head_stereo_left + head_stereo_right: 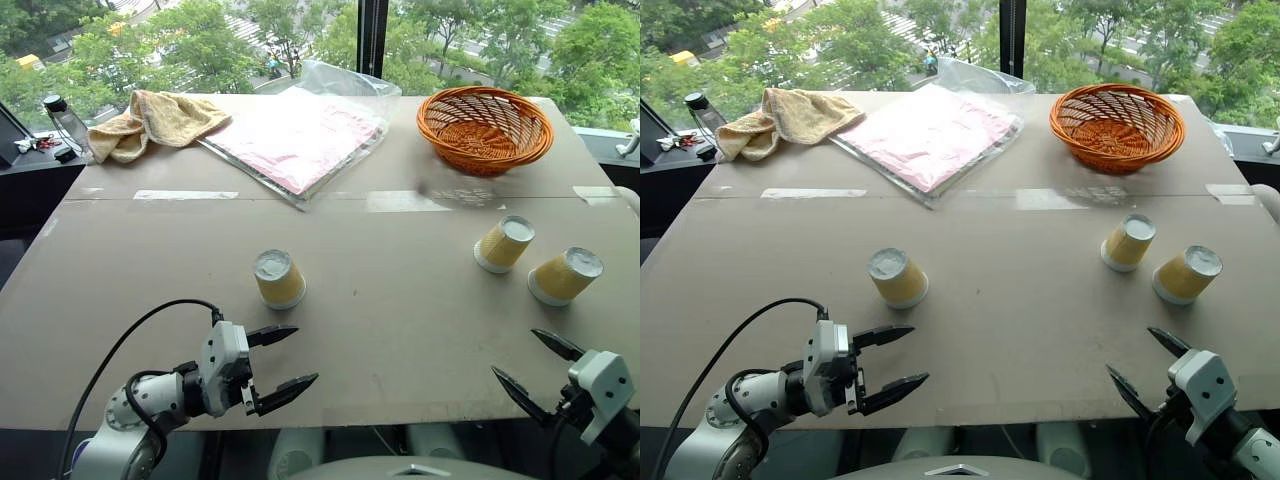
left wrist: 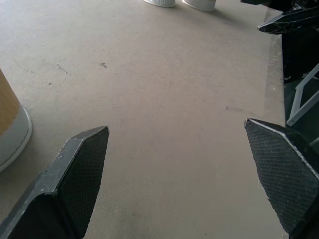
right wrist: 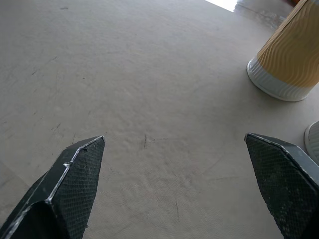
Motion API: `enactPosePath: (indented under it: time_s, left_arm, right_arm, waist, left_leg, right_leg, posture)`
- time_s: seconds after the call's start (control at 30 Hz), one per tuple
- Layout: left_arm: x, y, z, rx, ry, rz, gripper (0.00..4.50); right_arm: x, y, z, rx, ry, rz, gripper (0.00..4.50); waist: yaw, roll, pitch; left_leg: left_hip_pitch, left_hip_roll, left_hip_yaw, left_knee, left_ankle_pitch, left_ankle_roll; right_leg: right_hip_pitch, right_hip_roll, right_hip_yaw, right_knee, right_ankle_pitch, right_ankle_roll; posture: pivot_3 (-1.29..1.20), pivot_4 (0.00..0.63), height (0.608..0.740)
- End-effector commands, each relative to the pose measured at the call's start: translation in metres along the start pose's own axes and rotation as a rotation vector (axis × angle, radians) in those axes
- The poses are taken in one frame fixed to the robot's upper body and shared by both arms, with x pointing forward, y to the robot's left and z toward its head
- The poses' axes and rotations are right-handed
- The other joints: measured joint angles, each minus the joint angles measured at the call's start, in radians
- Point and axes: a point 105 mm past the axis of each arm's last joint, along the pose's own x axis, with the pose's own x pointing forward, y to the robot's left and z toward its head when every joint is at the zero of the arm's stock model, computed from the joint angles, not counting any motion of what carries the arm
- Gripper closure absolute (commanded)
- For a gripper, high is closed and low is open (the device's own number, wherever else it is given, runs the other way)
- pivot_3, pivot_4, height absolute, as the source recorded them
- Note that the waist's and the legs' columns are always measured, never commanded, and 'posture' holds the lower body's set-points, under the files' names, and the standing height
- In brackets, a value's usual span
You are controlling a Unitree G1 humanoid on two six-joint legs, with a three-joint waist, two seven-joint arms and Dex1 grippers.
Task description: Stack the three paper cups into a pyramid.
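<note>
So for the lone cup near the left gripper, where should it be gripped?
Across its yellow side wall, mid-height. That cup stands upside down, white base up, wide rim on the table, so it tapers upward. The open left gripper sits just in front of it; a level approach from the near side looks simplest.

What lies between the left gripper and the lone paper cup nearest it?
Nothing: in the left eye view only bare tabletop separates the open left gripper from the upside-down paper cup just beyond it.
</note>
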Motion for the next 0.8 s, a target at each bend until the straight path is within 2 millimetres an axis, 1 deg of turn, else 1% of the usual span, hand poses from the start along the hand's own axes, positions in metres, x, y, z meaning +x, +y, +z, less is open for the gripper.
enactPosePath:
  time_s: [0.03, 0.13, 0.23, 0.3, 0.37, 0.47, 0.53, 0.67, 0.8]
  left_arm:
    - [-0.003, 0.003, 0.004, 0.014, -0.042, 0.015, 0.00]
    - [-0.007, 0.013, 0.015, -0.016, -0.114, 0.075, 0.00]
    - [-0.006, 0.017, 0.026, -0.025, -0.148, 0.098, 0.00]
    - [-0.011, 0.020, 0.027, -0.037, -0.150, 0.127, 0.00]
    - [-0.020, 0.026, 0.025, -0.053, -0.148, 0.180, 0.00]
    - [-0.035, 0.043, 0.022, -0.066, -0.147, 0.295, 0.00]
    - [-0.040, 0.051, 0.024, -0.068, -0.153, 0.338, 0.00]
    - [-0.039, 0.057, 0.028, -0.051, -0.157, 0.345, 0.00]
    - [-0.033, 0.068, 0.038, 0.007, -0.162, 0.346, 0.00]
  right_arm:
    - [0.009, -0.001, 0.020, -0.027, -0.079, 0.002, 0.05]
    - [0.028, 0.003, 0.047, -0.029, -0.186, 0.023, 0.05]
    - [0.036, 0.005, 0.061, -0.020, -0.240, 0.052, 0.05]
    - [0.040, 0.015, 0.078, -0.037, -0.299, 0.134, 0.05]
    - [0.040, 0.027, 0.088, -0.052, -0.330, 0.226, 0.05]
    - [0.037, 0.040, 0.095, -0.049, -0.337, 0.333, 0.05]
    - [0.036, 0.046, 0.097, -0.062, -0.338, 0.385, 0.05]
    - [0.034, 0.051, 0.096, -0.068, -0.333, 0.436, 0.05]
    - [0.032, 0.051, 0.092, -0.076, -0.319, 0.432, 0.05]
  waist:
    - [0.000, 0.000, 0.000]
    - [-0.006, 0.000, 0.000]
    - [0.000, 0.000, 0.000]
    - [0.005, 0.000, 0.000]
    - [0.005, 0.000, 0.000]
    - [0.004, 0.000, 0.000]
    - [0.004, 0.000, 0.000]
    - [0.005, -0.002, -0.001]
    - [0.005, -0.003, -0.002]
  left_leg:
    - [0.000, 0.000, 0.000, 0.000, 0.000, 0.000]
    - [0.001, 0.001, 0.002, 0.000, 0.000, 0.000]
    - [0.001, 0.002, 0.002, 0.000, 0.000, 0.000]
    - [-0.001, 0.001, -0.001, 0.000, 0.000, 0.000]
    - [-0.004, 0.000, -0.001, 0.000, 0.000, 0.000]
    - [-0.008, 0.000, -0.002, 0.000, 0.000, 0.000]
    - [-0.008, 0.000, -0.002, 0.000, 0.000, 0.000]
    - [-0.008, 0.000, -0.003, 0.002, 0.000, 0.000]
    - [-0.008, 0.000, -0.004, 0.002, 0.000, 0.000]
  right_leg:
    - [0.000, 0.000, 0.000, 0.000, 0.000, 0.000]
    - [-0.001, 0.000, 0.000, 0.000, 0.000, 0.000]
    - [-0.001, 0.001, -0.001, 0.000, 0.000, 0.000]
    - [-0.001, 0.001, -0.003, 0.000, 0.000, 0.000]
    - [-0.003, 0.001, -0.003, 0.000, 0.000, 0.000]
    - [-0.006, 0.001, -0.003, 0.000, 0.001, -0.002]
    - [-0.006, 0.001, -0.003, 0.000, 0.001, -0.001]
    - [-0.005, 0.001, -0.005, 0.000, 0.000, 0.000]
    - [-0.005, 0.002, -0.005, 0.001, 0.000, 0.000]
  posture:
    - [0.00, 0.150, 0.740]
    - [0.00, 0.150, 0.740]
    - [0.00, 0.150, 0.740]
    - [0.00, 0.150, 0.740]
    - [0.00, 0.150, 0.740]
    - [0.00, 0.150, 0.740]
    - [0.00, 0.150, 0.740]
    - [0.00, 0.150, 0.740]
    - [0.00, 0.150, 0.740]
